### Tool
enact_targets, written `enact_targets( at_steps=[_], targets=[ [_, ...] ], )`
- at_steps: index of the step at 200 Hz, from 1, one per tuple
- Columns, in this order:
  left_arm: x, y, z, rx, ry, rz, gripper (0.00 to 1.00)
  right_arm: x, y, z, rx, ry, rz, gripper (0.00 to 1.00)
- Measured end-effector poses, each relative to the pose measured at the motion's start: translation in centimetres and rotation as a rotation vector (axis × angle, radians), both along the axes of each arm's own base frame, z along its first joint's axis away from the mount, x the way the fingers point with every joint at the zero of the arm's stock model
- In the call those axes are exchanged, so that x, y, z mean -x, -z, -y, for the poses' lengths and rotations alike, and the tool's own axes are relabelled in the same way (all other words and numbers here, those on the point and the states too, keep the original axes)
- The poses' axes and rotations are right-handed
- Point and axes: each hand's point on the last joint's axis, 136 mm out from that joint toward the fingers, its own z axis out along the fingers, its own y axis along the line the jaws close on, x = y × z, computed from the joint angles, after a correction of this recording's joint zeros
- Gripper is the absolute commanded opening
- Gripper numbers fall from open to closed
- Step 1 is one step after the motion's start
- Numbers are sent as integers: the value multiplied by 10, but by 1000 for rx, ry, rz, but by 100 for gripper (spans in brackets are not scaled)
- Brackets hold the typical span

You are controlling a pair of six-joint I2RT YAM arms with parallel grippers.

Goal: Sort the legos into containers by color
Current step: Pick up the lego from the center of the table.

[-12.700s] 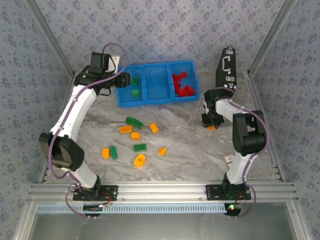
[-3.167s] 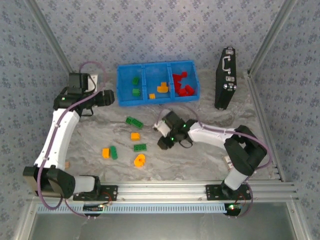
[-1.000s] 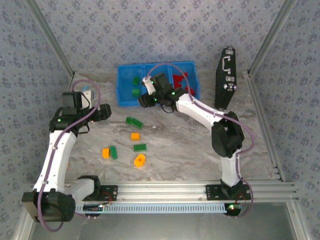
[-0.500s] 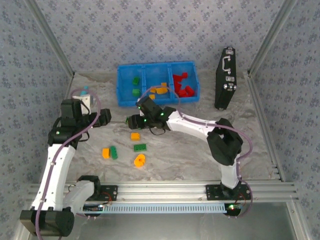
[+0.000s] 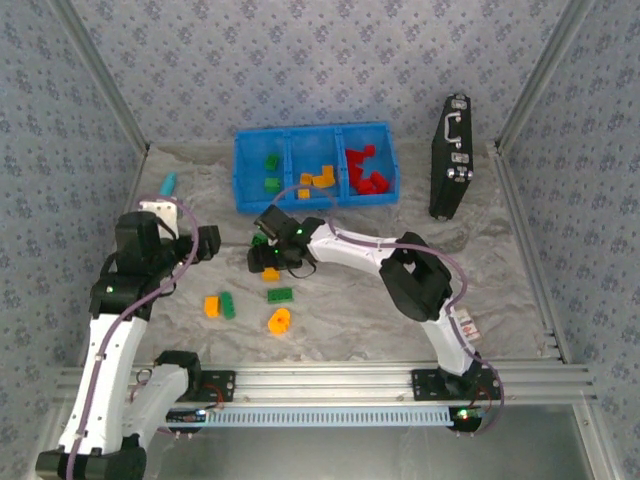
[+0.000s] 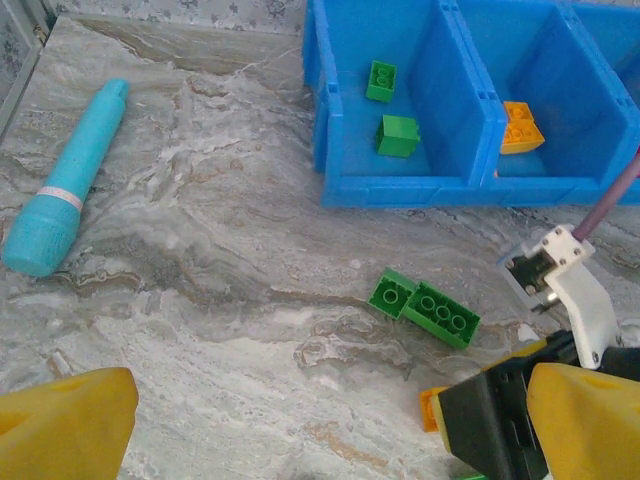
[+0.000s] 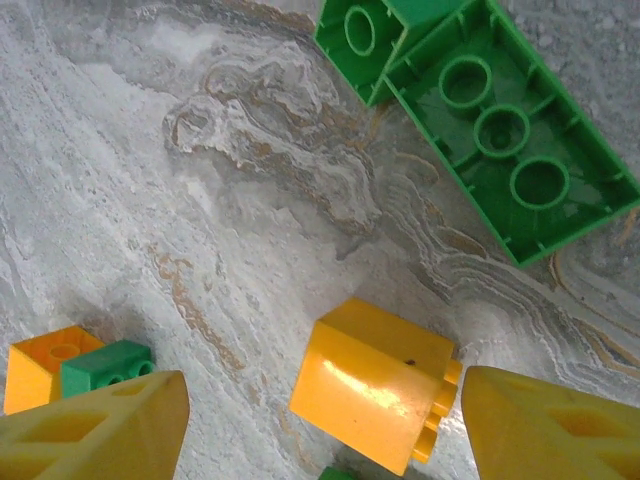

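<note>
The blue tray holds green legos in its left compartment, orange ones in the middle and red ones on the right. My right gripper hangs open just over the table. An orange-yellow brick lies between its fingers, touching neither. A long green brick lies just beyond it. My left gripper is open and empty at the left, above bare table. More green and orange legos lie loose nearer the arms' bases.
A teal cylinder tool lies at the far left. A black case with metal latches stands at the back right. An orange and green pair sits left of the loose bricks. Metal frame rails border the table.
My right arm swung from the tray's middle compartment down-left to the table, its jaws widening, and now straddles the orange-yellow brick. My left arm drew back toward the near left.
</note>
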Motion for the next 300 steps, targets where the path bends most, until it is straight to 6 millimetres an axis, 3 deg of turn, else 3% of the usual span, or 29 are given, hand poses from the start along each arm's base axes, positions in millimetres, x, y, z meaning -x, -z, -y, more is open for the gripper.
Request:
enact_targets(
  at_steps=[27,109,160,196,249,280,300],
  targets=[
    [4,-2,-1,-12,-2,18,100,-2,3,-1,46,-9,6,76],
    [9,-9,-4,-29,-12,54,100,7,44,18,217,-34,-40,76],
    [9,-9,-5,-40,-14,53,100,0,44,15,223,-65,-17,65],
    [2,0,-8,-69,-21,20,100,-3,47,19,235,-98,-14,50],
    [-25,8,-12,-124,-33,-42,100,-9,44,21,211,-161,-14,34],
    [-38,20,-11,-135,-29,-80,100,-11,42,24,187,-213,-3,30],
    [-44,20,-17,-134,-49,-61,100,-15,37,37,189,-244,30,29]
  ],
)
